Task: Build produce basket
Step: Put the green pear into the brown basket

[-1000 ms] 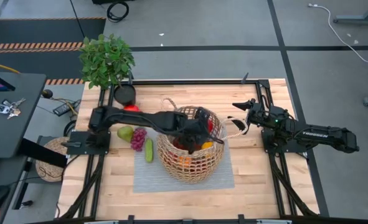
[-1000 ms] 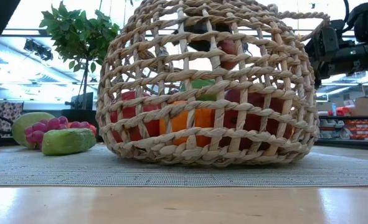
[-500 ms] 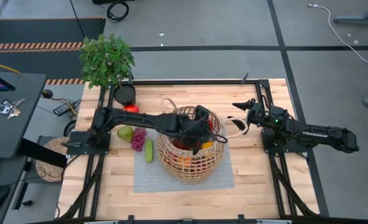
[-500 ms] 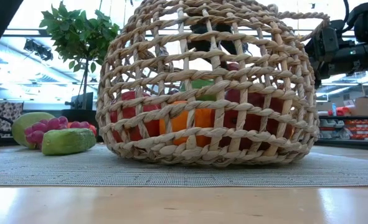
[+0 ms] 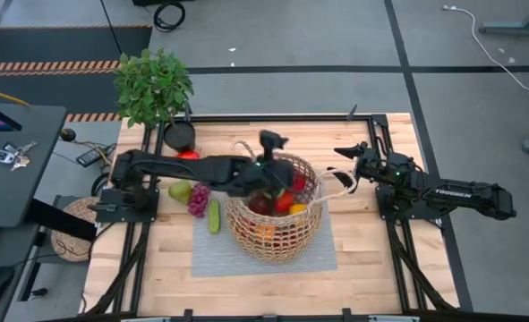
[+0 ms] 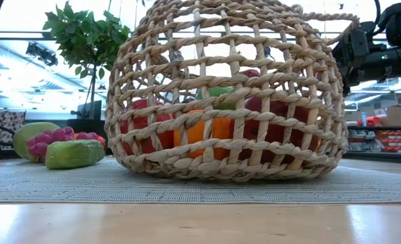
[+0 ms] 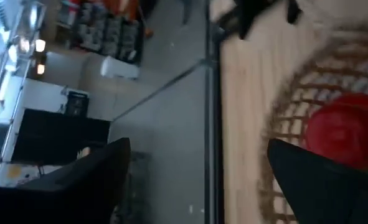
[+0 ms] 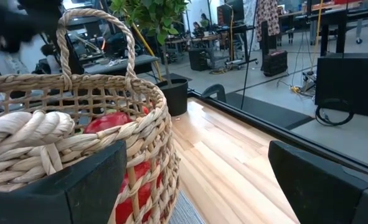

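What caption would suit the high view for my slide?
Left hand open above the wicker basket of fruit; pear, grapes and cucumber wait beside it.

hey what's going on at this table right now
A two-armed robot is filling a wicker basket with fruit and vegetables. The left pincer is open and empty above the basket's far rim. The right pincer waits open beside the basket's handle. A pear, grapes and a cucumber lie on the table to the basket's left.
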